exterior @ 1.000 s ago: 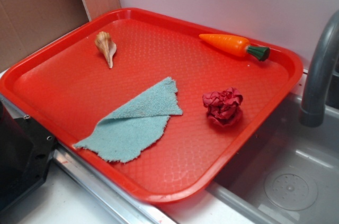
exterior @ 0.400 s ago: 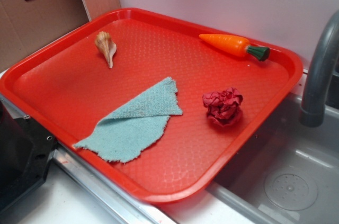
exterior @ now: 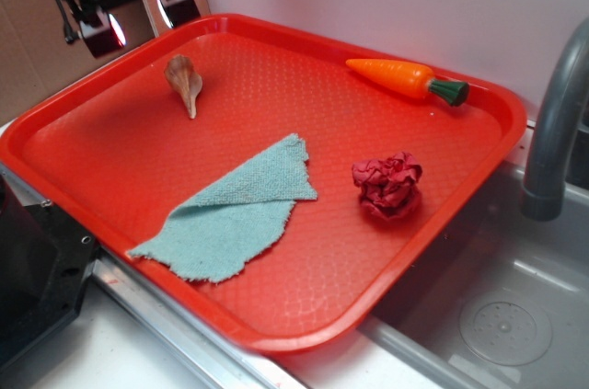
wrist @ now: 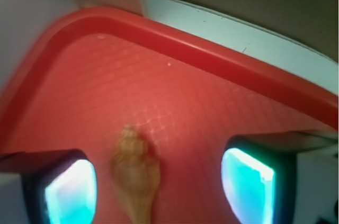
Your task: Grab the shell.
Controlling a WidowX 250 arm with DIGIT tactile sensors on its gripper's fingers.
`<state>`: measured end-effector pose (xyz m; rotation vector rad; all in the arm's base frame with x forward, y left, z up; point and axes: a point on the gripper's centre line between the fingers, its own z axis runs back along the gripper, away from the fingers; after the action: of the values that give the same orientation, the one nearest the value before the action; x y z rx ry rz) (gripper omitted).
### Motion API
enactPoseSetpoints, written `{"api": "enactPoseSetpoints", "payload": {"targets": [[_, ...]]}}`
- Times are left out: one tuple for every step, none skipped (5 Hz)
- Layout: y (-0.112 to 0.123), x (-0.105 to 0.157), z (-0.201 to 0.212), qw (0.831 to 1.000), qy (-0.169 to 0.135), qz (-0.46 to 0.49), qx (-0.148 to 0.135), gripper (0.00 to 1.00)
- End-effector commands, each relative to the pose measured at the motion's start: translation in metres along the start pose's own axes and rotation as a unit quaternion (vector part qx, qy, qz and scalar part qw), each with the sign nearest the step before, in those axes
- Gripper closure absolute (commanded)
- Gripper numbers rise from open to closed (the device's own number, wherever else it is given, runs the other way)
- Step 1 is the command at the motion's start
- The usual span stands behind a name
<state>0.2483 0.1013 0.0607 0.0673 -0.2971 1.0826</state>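
The shell (exterior: 185,82) is a small tan spiral conch lying on the red tray (exterior: 83,150) near its far left corner, pointed end toward the front. My gripper (exterior: 143,19) hangs open above the tray's far left rim, just behind and left of the shell. In the wrist view the shell (wrist: 135,173) lies on the tray floor between my two glowing fingertips (wrist: 249,184), nearer the left one, and touches neither. My gripper (wrist: 159,187) holds nothing.
On the tray also lie a folded teal cloth (exterior: 230,210) at the front centre, a crumpled dark-red paper ball (exterior: 387,185) to the right and a toy carrot (exterior: 405,77) at the back. A grey faucet (exterior: 557,122) and sink (exterior: 497,315) are at the right.
My gripper has come down and to the right from the top left corner of the exterior view toward the shell. The shell now lies in its shadow and has not moved.
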Motion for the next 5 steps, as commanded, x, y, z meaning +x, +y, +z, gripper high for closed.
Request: {"api": "enactPoseSetpoints", "payload": {"targets": [[-0.017,0.004,-0.034,1.0,0.0,-0.024,-0.011,0.0],[-0.012,0.001,-0.03,1.0,0.004,-0.015,-0.017,0.87],[-0.005,-0.002,-0.022,1.0,0.0,-0.011,-0.019,1.0],[-0.015,0.002,0.001,0.994,0.027,-0.109,-0.01,1.0],[-0.028,-0.009,0.042,0.972,0.077,-0.22,-0.034,1.0]]}}
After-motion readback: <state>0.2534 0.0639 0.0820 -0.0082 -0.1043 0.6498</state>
